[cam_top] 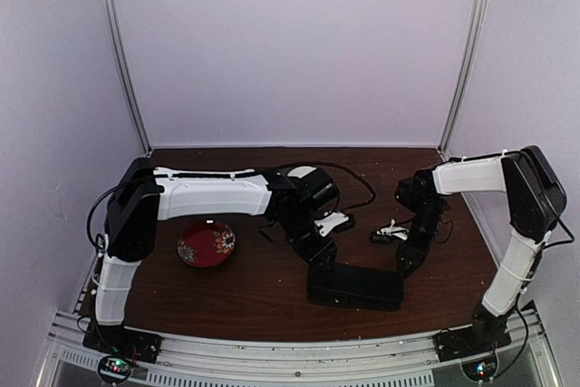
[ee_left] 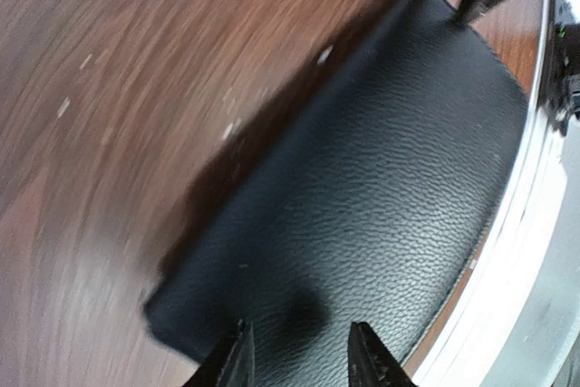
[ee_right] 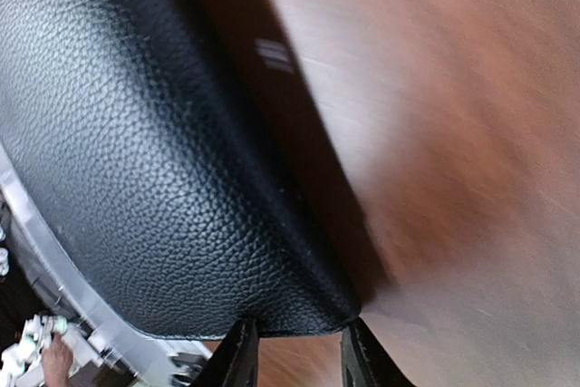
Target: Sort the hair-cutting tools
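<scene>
Overhead, the right gripper's pale camera mount is seen just behind the black case. At the left wrist, the left gripper is shown spread above the case. At the right wrist, a case corner is flanked by the jaws; pinching cannot be told.

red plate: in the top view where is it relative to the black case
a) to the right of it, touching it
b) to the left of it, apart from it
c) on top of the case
b: the red plate lies to the left of the black case, with bare table between them.
</scene>
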